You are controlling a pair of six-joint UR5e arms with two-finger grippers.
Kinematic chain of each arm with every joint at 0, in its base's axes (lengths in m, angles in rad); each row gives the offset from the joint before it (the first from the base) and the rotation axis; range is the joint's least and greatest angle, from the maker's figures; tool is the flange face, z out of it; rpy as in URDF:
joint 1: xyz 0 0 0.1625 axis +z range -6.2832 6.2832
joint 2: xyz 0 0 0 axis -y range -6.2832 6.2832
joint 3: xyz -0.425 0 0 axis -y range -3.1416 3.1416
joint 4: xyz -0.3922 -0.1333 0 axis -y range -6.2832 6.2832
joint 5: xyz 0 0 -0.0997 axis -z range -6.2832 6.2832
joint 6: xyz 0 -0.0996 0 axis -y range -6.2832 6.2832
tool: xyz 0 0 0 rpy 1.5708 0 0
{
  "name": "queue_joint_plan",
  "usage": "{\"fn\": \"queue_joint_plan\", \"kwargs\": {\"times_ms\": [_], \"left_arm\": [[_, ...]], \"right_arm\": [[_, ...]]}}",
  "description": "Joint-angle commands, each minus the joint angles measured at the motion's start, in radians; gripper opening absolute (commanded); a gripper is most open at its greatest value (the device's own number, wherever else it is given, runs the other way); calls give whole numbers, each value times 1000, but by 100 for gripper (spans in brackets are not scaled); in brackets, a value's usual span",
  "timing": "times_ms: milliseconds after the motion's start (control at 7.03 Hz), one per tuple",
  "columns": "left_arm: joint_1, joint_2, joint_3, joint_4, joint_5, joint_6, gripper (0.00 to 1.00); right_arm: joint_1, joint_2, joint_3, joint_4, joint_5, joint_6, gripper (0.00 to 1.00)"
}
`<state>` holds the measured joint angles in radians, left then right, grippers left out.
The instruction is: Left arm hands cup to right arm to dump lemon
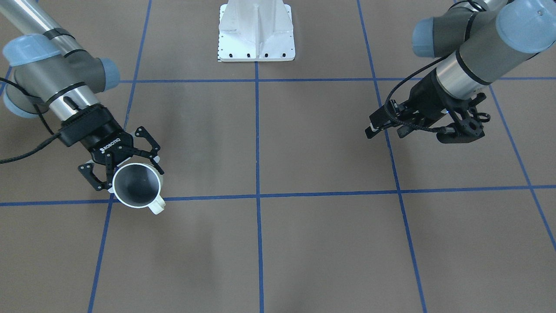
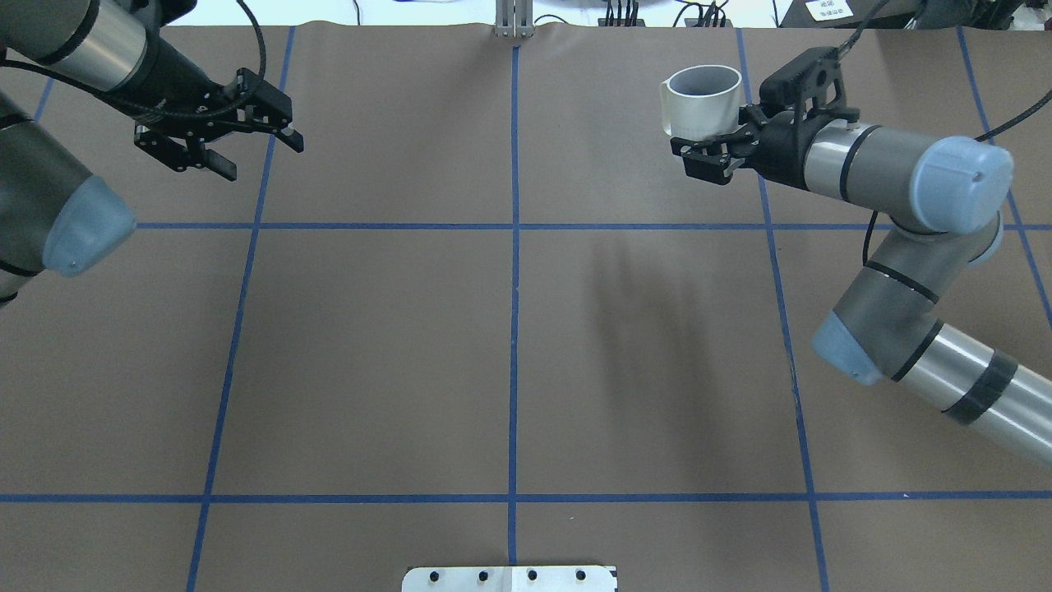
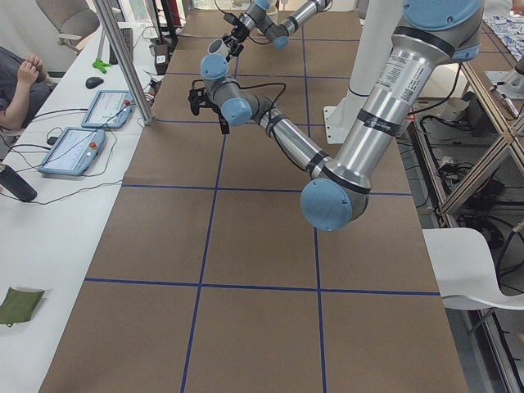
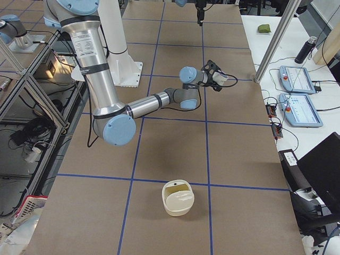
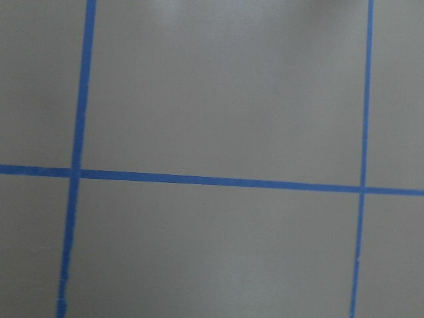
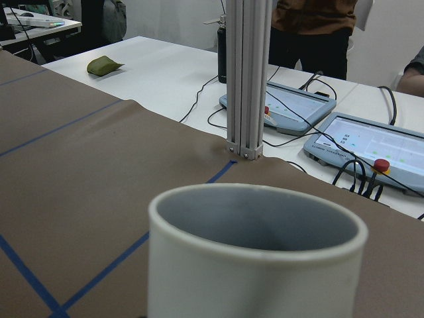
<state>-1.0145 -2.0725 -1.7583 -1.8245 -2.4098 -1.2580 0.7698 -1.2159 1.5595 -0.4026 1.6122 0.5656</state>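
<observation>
Bright even overhead light, soft faint shadows, left wrist view blurred

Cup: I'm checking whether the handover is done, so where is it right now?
In the overhead view the cup sits upper right, near the table's far edge, upright in the right gripper and far from the open left gripper.

The tabletop (image 2: 370, 353) under me is covered in flat brown sheeting, marked into large squares by blue tape lines (image 2: 514, 329). My white mounting pedestal (image 1: 256, 32) stands on it at top centre of the front-facing view. An aluminium post (image 2: 514, 20) rises at its far edge, top centre of the overhead view. In the right-side view a cream tub (image 4: 178, 197) sits low centre, just beside a tape line.
</observation>
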Motion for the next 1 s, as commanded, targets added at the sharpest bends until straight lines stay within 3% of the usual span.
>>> {"fn": "queue_joint_plan", "kwargs": {"times_ms": [0, 142, 284, 569, 853], "left_arm": [[31, -96, 28, 1, -2, -218, 100], [54, -115, 33, -1, -3, -260, 100], [63, -150, 63, -1, -5, -296, 100], [76, -285, 185, -9, -5, -440, 100], [97, -311, 197, -21, -3, -471, 100]], "right_arm": [[-123, 91, 2, -126, -241, -113, 33], [-212, 152, 1, -247, -458, -136, 31], [-266, 223, -1, -372, -600, -176, 31], [-329, 283, -7, -429, -711, -177, 32], [-349, 295, -13, -450, -732, -246, 32]]}}
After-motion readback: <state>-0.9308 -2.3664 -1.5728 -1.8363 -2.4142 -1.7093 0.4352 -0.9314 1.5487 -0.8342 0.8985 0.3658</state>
